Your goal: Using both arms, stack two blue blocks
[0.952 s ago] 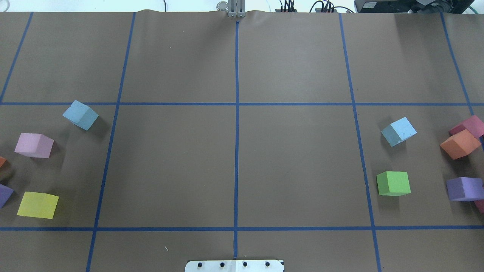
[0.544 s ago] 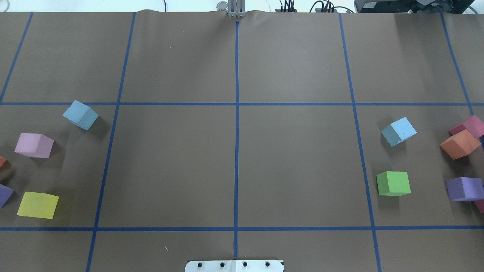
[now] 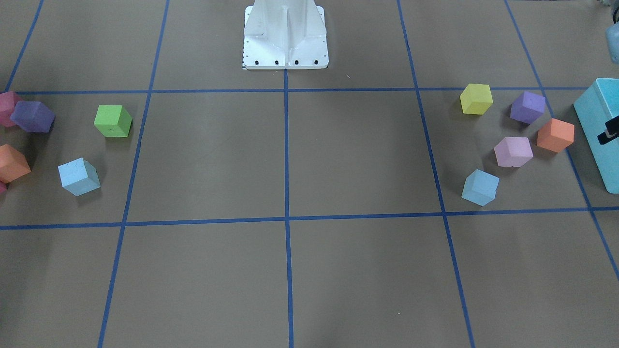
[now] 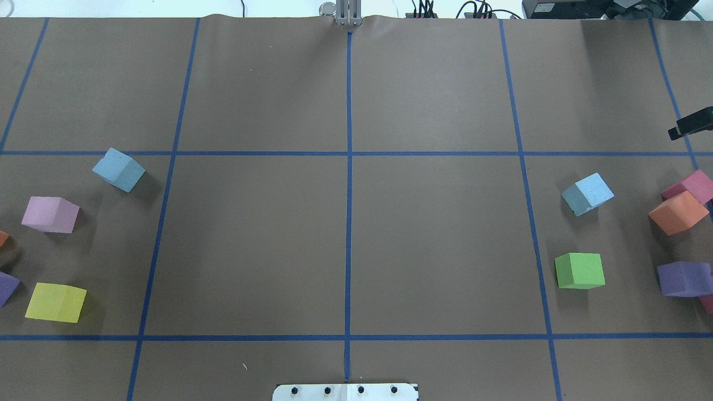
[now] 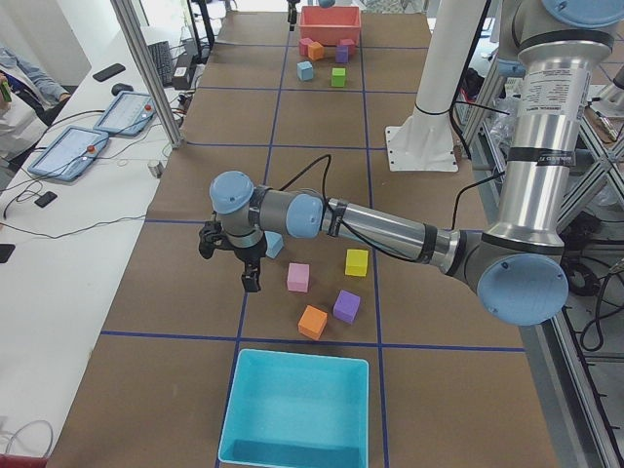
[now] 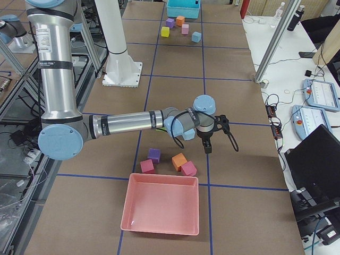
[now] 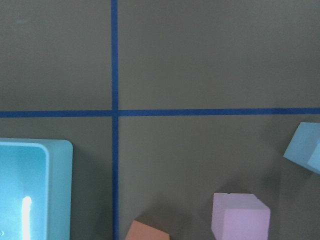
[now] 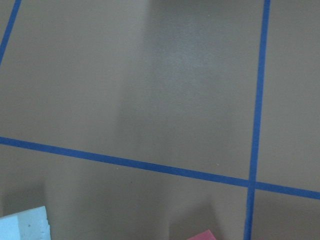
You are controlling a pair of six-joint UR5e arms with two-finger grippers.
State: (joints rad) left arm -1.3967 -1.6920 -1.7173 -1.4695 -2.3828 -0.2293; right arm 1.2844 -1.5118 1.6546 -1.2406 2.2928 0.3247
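Two pale blue blocks lie far apart on the brown table. One blue block (image 4: pixel 118 170) (image 3: pixel 479 187) is on my left side, and it also shows at the right edge of the left wrist view (image 7: pixel 305 152). The other blue block (image 4: pixel 587 193) (image 3: pixel 79 176) is on my right side. My left gripper (image 5: pixel 231 268) hovers next to the left block. My right gripper (image 6: pixel 210 141) hovers just beyond the right-side cubes; one black finger (image 4: pixel 689 123) shows at the overhead view's right edge. I cannot tell whether either gripper is open or shut. Neither holds anything.
Pink (image 4: pixel 50 214), yellow (image 4: pixel 55 302) and purple cubes lie near the left block, beside a turquoise box (image 5: pixel 292 409). Green (image 4: pixel 579 270), orange (image 4: pixel 677 213) and purple (image 4: pixel 684 278) cubes lie near the right block, beside a pink tray (image 6: pixel 159 204). The white pedestal (image 3: pixel 285 36) stands at centre.
A black finger of my right gripper has come into the overhead view at the right edge. No block has moved.
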